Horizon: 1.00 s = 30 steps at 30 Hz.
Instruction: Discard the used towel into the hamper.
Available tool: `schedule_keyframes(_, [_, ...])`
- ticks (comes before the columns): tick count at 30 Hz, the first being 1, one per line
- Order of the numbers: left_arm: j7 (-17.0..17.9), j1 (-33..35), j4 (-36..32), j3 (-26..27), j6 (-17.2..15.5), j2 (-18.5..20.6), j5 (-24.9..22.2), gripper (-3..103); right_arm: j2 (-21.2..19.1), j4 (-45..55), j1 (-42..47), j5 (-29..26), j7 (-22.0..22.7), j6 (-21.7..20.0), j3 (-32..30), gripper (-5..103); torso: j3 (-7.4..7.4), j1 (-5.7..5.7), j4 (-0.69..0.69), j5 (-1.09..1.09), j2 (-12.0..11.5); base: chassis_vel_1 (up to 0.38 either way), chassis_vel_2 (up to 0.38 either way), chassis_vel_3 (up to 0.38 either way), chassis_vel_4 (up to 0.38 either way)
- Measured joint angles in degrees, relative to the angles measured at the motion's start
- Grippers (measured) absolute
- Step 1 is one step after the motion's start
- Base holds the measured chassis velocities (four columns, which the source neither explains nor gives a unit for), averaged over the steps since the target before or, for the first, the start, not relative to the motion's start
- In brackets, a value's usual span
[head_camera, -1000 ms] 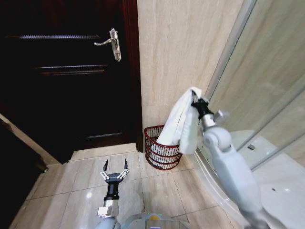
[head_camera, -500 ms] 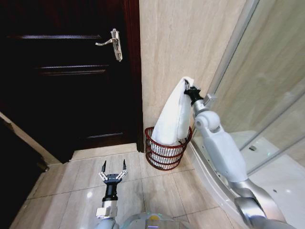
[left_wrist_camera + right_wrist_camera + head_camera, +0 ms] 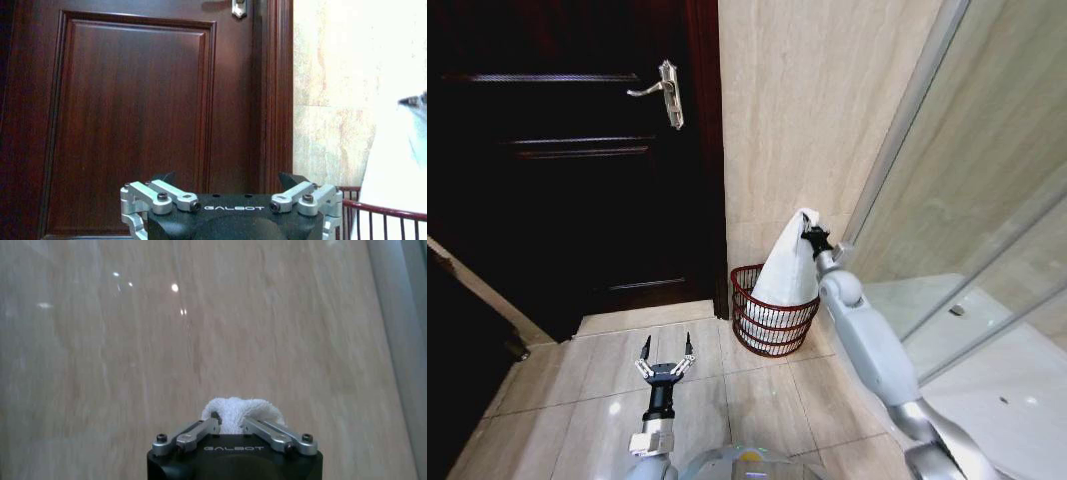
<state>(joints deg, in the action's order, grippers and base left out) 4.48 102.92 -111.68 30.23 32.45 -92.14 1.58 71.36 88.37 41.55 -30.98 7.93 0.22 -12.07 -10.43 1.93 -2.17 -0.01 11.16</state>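
Right wrist view shows the right gripper [image 3: 230, 421] clenched on a bunched fold of the white terry-cloth towel [image 3: 238, 410], the fingers pinching it from both sides, with beige marbled wall tile beyond. In the head view this gripper [image 3: 810, 237] sits near the centre of the picture, at about five o'clock from the towel's peak, and the towel [image 3: 785, 272] hangs from it in a cone whose lower end lies inside the small round dark red wire-mesh hamper [image 3: 770, 318]. The hamper stands on the tiled floor against the wall, with a dark wooden door [image 3: 567, 150] at its ten o'clock and a glass shower screen at its two o'clock. The left gripper [image 3: 666, 363] hangs idle at seven o'clock from the hamper, fingers spread wide and empty. The step in hand looks like the drop itself; the next move seems to call for releasing the towel so it falls fully inside the rim.
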Motion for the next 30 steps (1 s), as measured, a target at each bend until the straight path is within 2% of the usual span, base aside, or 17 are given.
schedule_keyframes(3, [-0.01,-0.18,0.0,-0.26,0.18,0.0,0.66,100,-0.31,1.94,5.26,-0.22,0.16,-0.8,-0.44,2,-0.01,0.01,0.01,0.02,0.02,0.0,0.0,0.0,0.0])
schedule_keyframes(8, [-0.01,-0.32,0.35,-0.39,0.6,0.0,0.63,100,-1.57,3.79,7.44,-1.15,0.83,-3.55,-0.42,2,-0.02,0.01,0.01,0.01,0.04,0.0,0.0,0.0,0.0])
schedule_keyframes(10, [0.0,-0.35,0.65,-0.4,0.93,0.0,0.58,100,-2.58,4.67,8.04,-3.19,1.64,-5.73,0.45,2,-0.02,0.01,0.02,0.01,0.04,0.0,0.0,0.0,0.0])
schedule_keyframes(13, [0.01,-0.27,0.55,-0.15,1.17,0.01,0.41,100,-5.64,7.09,7.08,-9.85,5.4,-11.11,3.21,2,-0.04,0.01,0.01,0.03,0.04,0.0,0.0,0.0,0.0])
schedule_keyframes(14, [0.01,-0.27,0.55,-0.15,1.17,0.01,0.41,100,-5.64,7.09,7.08,-9.85,5.4,-11.11,3.21,2,-0.04,0.01,0.01,0.03,0.04,0.0,0.0,0.0,0.0])
schedule_keyframes(19, [-0.12,-0.04,-0.96,0.99,1.18,0.0,-0.9,100,-14.79,13.21,0.63,-29.61,16.83,-21.83,9.46,2,-0.04,0.02,0.01,0.0,0.06,0.0,0.0,0.0,0.0])
schedule_keyframes(21, [-0.14,-0.01,-0.98,1.15,1.21,0.0,-1.01,100,-15.77,13.66,-0.28,-31.57,17.81,-23.04,10.26,2,-0.04,0.02,0.02,-0.01,0.06,0.0,0.0,0.0,0.0])
schedule_keyframes(22, [-0.34,0.24,-0.99,1.76,1.57,0.0,-1.52,100,-18.26,14.71,-3.38,-38.29,21.23,-26.69,12.76,2,-0.04,0.02,0.02,0.02,0.06,0.0,0.0,0.0,0.0])
schedule_keyframes(24, [-0.39,0.31,-1.0,1.88,1.66,0.0,-1.65,100,-18.62,14.83,-3.96,-39.7,21.91,-27.34,13.23,2,-0.04,0.02,0.02,0.0,0.06,0.0,0.0,0.0,0.0])
schedule_keyframes(25, [-0.71,0.78,-1.15,2.43,2.1,0.0,-2.12,100,-19.68,14.76,-6.52,-46.16,24.67,-30.76,15.07,2,-0.05,0.02,0.01,0.0,0.07,0.0,0.0,0.0,0.0])
schedule_keyframes(26, [-0.81,1.05,-1.29,2.72,2.27,0.0,-2.4,100,-19.87,14.23,-7.84,-49.2,26.0,-32.67,15.92,2,-0.05,0.02,0.0,0.01,0.07,0.0,0.0,0.0,0.0])
schedule_keyframes(27, [-0.81,1.05,-1.29,2.72,2.27,0.0,-2.4,100,-19.87,14.23,-7.84,-49.2,26.0,-32.67,15.92,2,-0.05,0.02,0.0,0.01,0.07,0.0,0.0,0.0,0.0])
schedule_keyframes(30, [-0.9,1.68,-1.6,3.58,2.78,-0.01,-2.79,100,-19.71,11.37,-11.15,-54.25,27.52,-36.21,18.63,2,-0.05,0.02,0.0,-0.01,0.07,0.0,0.0,0.0,0.0])
